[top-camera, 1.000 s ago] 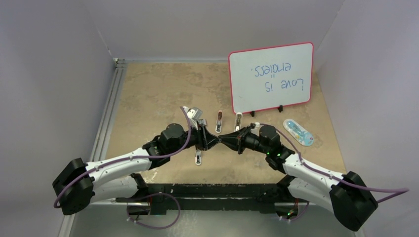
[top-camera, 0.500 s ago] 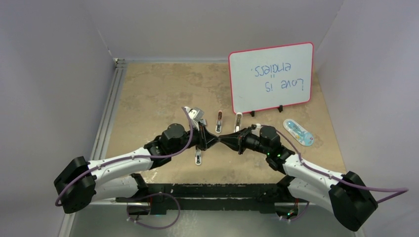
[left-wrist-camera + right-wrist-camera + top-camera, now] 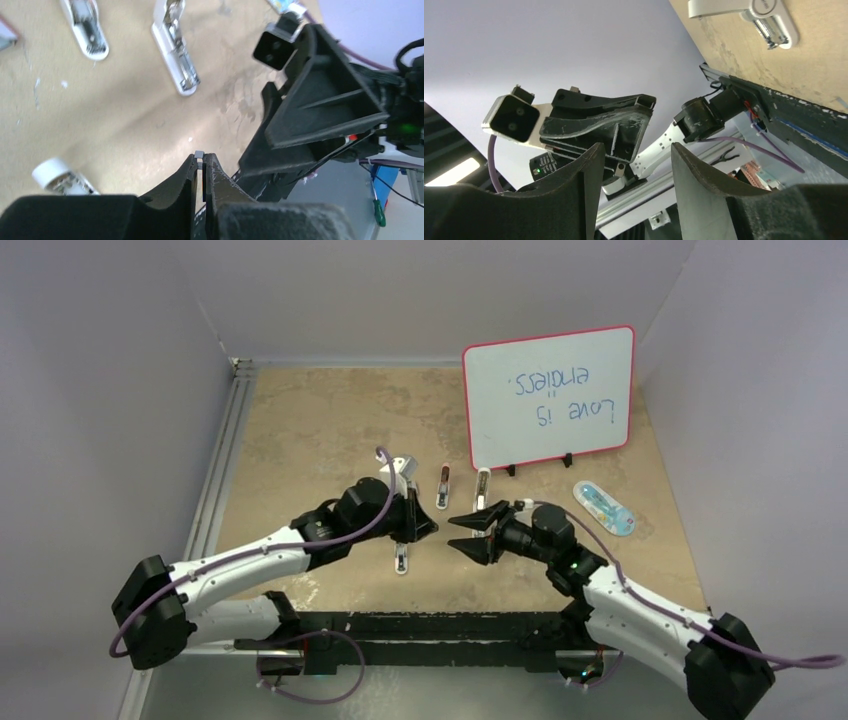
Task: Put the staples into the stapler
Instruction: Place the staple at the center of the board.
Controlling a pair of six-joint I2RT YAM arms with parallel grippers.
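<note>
- Silvery little metal strip of staples (image 3: 199, 154) sits right at the tips of the black left gripper (image 3: 200, 161). The jaws are pressed tight on the strip, and only a small bit pokes out on top.
- Hold that pinch firm. The strip is tiny and thin, so I think it can slip or twist if the squeeze gets loose.
- Just beside it, up above the table, hangs the black right gripper (image 3: 450, 534). Its jaws are spread wide and hold nothing. It is best to pull it back out of the way, so the two do not bump.
- Below them, on the tan speckled table (image 3: 300, 430), lies a long white stapler piece with a shiny metal track (image 3: 176, 50).
- A second white piece (image 3: 85, 30) lies beside it, and a third white piece with a round end (image 3: 59, 177) lies nearer the arms. I cannot tell for sure which one takes the staples.
- To do this well, bring the strip down slowly. Line it up the long way with the open track and lay it in flat before letting go.
- Far off stand the pink-framed whiteboard (image 3: 548, 398) and a blue-and-white oval thing (image 3: 603, 508). They are well apart from the work.
</note>
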